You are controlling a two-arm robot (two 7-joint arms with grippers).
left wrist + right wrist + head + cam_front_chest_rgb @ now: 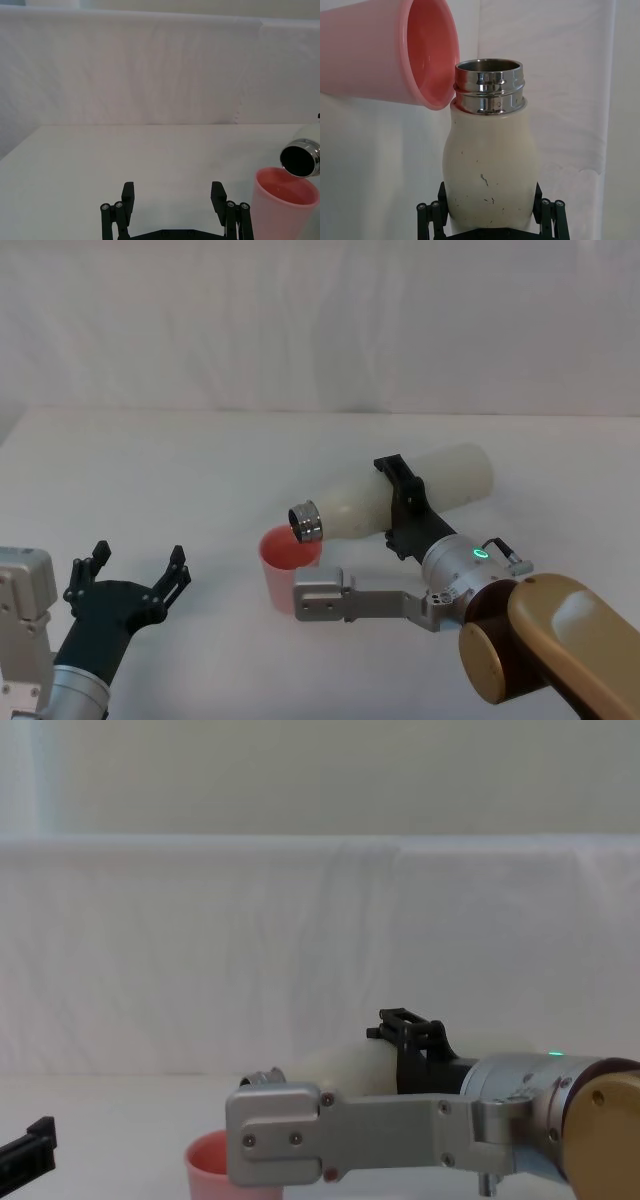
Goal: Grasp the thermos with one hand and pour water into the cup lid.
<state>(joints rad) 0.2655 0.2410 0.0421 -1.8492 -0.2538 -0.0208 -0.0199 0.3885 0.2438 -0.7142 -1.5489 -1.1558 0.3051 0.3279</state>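
On the white counter [150,470], my right arm reaches in low from the near right, its pincer [402,508] pinching the thermos [420,495] tipped nearly flat, steel mouth over the pink cup lid [285,570] just left, while my left pincer [130,575] hangs spread at near left.

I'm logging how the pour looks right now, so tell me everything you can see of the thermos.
The thermos is a cream-white matte bottle with rounded shoulders and a shiny steel threaded neck, uncapped, with small dark scuffs on its body. It is tipped nearly horizontal, its open mouth just above the rim of the pink cup lid, which stands on the table. The right tool clamps its middle from both sides, holding it off the table. No stream of water is visible.
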